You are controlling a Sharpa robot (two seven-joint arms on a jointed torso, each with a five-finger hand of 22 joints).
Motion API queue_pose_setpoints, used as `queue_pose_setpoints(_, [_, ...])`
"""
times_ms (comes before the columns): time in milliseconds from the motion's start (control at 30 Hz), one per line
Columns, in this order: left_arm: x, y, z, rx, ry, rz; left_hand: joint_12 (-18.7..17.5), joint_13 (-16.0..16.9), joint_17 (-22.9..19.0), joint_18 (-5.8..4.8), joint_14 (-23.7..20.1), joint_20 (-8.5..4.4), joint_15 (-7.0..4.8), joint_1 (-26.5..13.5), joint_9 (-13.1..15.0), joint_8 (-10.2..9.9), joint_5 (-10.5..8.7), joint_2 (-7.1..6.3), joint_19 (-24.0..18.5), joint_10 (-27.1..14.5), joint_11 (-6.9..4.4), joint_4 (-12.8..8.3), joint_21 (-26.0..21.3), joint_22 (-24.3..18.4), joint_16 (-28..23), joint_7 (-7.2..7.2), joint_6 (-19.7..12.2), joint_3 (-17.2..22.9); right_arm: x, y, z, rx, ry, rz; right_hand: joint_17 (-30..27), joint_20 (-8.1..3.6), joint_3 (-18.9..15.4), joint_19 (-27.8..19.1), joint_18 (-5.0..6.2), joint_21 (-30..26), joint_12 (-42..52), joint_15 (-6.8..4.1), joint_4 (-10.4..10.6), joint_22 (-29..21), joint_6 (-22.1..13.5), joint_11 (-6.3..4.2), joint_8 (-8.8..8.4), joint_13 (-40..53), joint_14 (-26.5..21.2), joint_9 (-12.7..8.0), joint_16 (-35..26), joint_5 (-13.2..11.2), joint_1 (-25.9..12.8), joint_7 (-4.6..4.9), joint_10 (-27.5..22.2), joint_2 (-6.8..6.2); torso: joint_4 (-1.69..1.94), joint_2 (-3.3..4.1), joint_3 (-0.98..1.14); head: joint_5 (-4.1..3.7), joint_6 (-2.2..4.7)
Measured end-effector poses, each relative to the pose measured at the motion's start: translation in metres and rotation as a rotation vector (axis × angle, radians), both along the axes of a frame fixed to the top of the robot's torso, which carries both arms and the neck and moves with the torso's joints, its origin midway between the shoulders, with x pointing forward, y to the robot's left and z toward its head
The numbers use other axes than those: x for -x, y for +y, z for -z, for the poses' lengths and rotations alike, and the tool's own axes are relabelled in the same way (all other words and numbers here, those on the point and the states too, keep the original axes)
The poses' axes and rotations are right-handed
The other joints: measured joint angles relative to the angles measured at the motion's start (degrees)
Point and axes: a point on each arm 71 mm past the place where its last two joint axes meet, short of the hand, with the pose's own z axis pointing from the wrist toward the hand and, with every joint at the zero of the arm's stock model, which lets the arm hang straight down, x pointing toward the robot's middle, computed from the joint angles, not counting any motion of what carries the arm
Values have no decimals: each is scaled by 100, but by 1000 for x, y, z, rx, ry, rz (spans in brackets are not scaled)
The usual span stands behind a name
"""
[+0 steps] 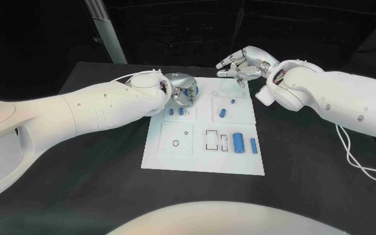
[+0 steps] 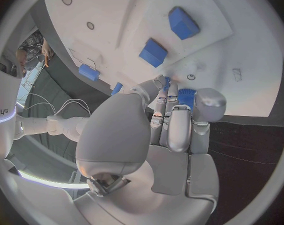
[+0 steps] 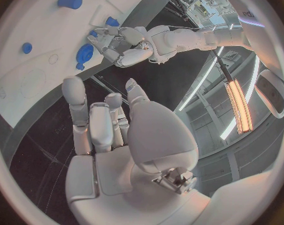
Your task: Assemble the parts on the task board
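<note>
The white task board [image 1: 204, 161] lies mid-table with several blue parts on it. My left hand [image 1: 179, 88] hovers over the board's far left corner and pinches a small blue part [image 2: 186, 95] between its fingertips, close above the board [image 2: 242, 70]. In the right wrist view the left hand [image 3: 126, 47] shows with a blue round piece [image 3: 84, 53] at its fingers. My right hand [image 1: 246, 63] hangs above the board's far right corner, with its fingers [image 3: 74, 105] apart and nothing in them.
Blue cylinders lie in the right middle field [image 1: 223, 113] and the near right field [image 1: 239, 143], and two short angular blocks sit just under my left hand. Black outlined slots [image 1: 211, 140] mark the near middle. Black table surrounds the board.
</note>
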Motion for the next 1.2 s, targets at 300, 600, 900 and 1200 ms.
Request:
queue_pose_setpoints(300, [-3,16,-18,59,-25,-38,-23,0,-1,0,0,0,0,0,-1,-21,-1,-1,0,-1,1,-31,0,18,0,20,20,30,0,-1,0,1,0,2,0,0,0,0,0,0,0,0,0,0,0,0,0,0,0,0,0,0,0,0,0,0,3,-2,4,27,15])
queue_pose_setpoints(600, [-1,39,-21,73,-19,-73,-55,-3,-10,0,0,0,0,-25,0,-21,-4,-25,0,23,-22,-31,39,35,0,-1,41,30,0,-3,0,2,0,6,0,0,0,0,0,0,0,0,0,0,0,0,0,0,0,0,0,0,0,0,0,0,8,-2,1,59,45])
queue_pose_setpoints(900, [-1,48,-18,74,17,-96,-88,-3,-20,0,0,0,0,-54,-6,-44,-4,-55,0,50,-10,-48,39,42,-1,0,42,48,0,-4,1,2,1,7,-1,0,0,0,0,0,0,0,0,0,0,0,0,0,0,0,0,0,0,0,0,0,0,0,-3,80,42])
queue_pose_setpoints(1200, [-1,51,-16,66,47,-104,-88,-5,-25,1,0,0,0,-54,-6,-43,-4,-55,0,49,-9,-64,39,49,-1,0,42,63,0,-4,2,3,2,8,-1,0,0,0,0,-28,0,0,0,0,0,0,0,0,0,0,0,0,0,0,0,0,-11,6,-3,100,13])
